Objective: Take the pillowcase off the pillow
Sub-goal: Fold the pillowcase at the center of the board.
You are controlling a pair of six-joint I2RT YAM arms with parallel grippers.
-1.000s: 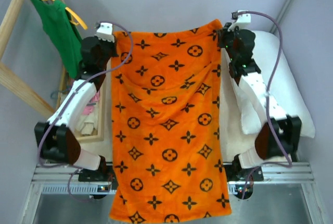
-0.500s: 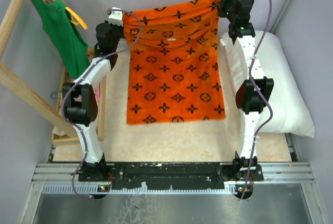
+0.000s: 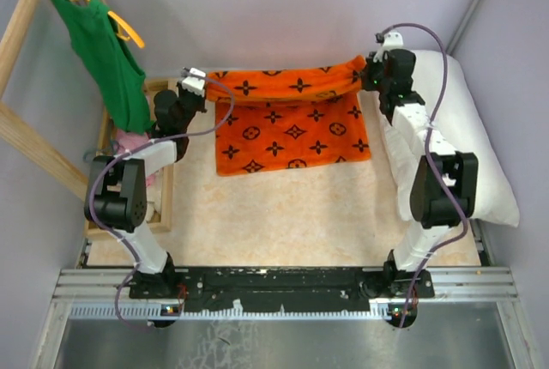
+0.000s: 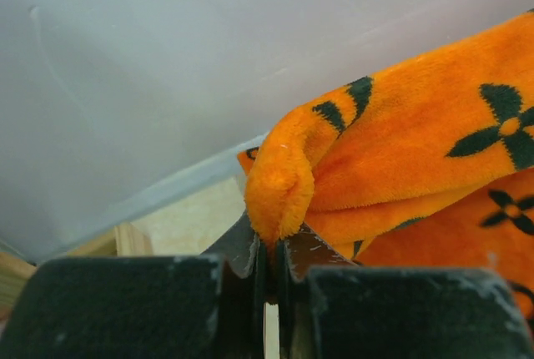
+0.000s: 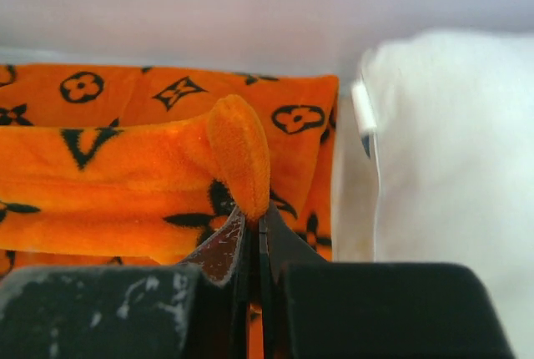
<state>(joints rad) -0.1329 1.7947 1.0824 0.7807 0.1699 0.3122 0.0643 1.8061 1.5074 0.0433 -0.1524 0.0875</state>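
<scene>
The left gripper [image 4: 269, 250] is pinching one top corner of the pillowcase [image 3: 292, 129], jaws squeezed on a fold of orange fuzz; the right gripper [image 5: 254, 230] is doing the same on the other corner; the fabric is stretching between them at the far side of the table [image 3: 283, 214], lower half probably resting on it; the pillow [image 3: 472, 129] is lying bare on the right.

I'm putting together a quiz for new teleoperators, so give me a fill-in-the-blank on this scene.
1. The left end effector and right end effector each pinch a corner of the fuzzy ____ monogram pillowcase.
2. The plump white pillow lies to the pillowcase's ____.
3. The sleeveless green tank top hangs on a yellow ____.

Missing words: orange; right; hanger.
</scene>
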